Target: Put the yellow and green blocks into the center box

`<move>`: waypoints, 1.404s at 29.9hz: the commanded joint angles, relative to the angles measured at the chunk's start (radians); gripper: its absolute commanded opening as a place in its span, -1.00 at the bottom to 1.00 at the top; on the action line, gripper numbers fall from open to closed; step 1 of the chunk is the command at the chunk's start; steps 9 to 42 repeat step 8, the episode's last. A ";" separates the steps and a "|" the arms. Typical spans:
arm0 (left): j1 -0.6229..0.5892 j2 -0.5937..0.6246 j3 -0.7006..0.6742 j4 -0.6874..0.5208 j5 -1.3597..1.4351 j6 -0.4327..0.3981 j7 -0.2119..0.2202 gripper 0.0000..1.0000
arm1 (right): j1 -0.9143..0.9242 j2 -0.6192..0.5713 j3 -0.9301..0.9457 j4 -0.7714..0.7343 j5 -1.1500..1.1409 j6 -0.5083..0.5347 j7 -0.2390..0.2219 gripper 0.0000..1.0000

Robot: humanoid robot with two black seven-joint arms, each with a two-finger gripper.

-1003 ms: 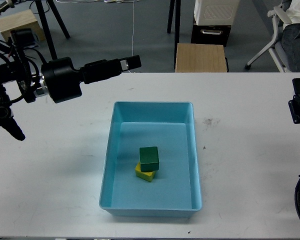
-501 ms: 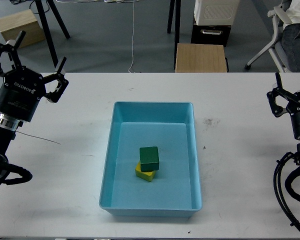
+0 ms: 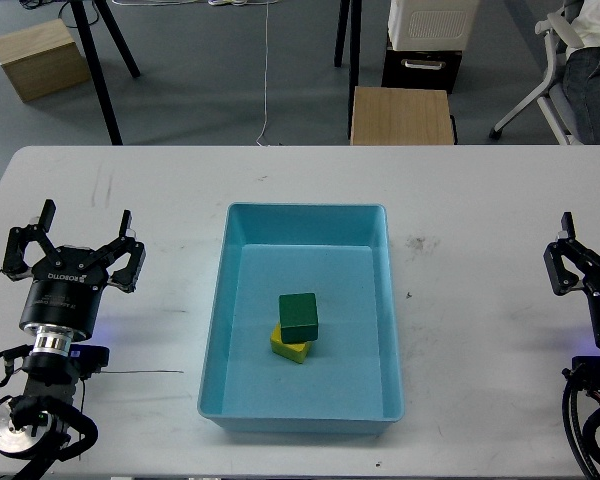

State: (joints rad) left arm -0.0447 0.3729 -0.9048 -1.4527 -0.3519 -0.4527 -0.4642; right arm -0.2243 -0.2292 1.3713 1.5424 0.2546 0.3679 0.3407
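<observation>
Green block (image 3: 299, 317) atop yellow block (image 3: 289, 346), both inside box (image 3: 216, 345). Likely light, rigid; graspable by flat sides. Left gripper (image 3: 77, 237) fingers spread, empty; right gripper (image 3: 587, 257) fingers' spacing unclear.

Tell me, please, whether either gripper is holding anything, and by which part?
Nothing is held: the left gripper and right gripper are open and empty.

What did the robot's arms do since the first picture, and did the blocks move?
Both arms pulled back toward the robot. The left gripper, earlier stretched out over the table's far left, now sits low at the left side, open and empty. The right gripper dropped lower at the right edge. The green block stayed on the yellow block inside the blue box.
</observation>
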 commanded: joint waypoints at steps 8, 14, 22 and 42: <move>0.032 -0.003 0.001 -0.021 -0.027 -0.026 0.001 1.00 | -0.029 0.065 0.006 -0.002 -0.011 0.054 0.009 0.98; 0.032 -0.003 0.001 -0.021 -0.027 -0.026 0.001 1.00 | -0.029 0.065 0.006 -0.002 -0.011 0.054 0.009 0.98; 0.032 -0.003 0.001 -0.021 -0.027 -0.026 0.001 1.00 | -0.029 0.065 0.006 -0.002 -0.011 0.054 0.009 0.98; 0.032 -0.003 0.001 -0.021 -0.027 -0.026 0.001 1.00 | -0.029 0.065 0.006 -0.002 -0.011 0.054 0.009 0.98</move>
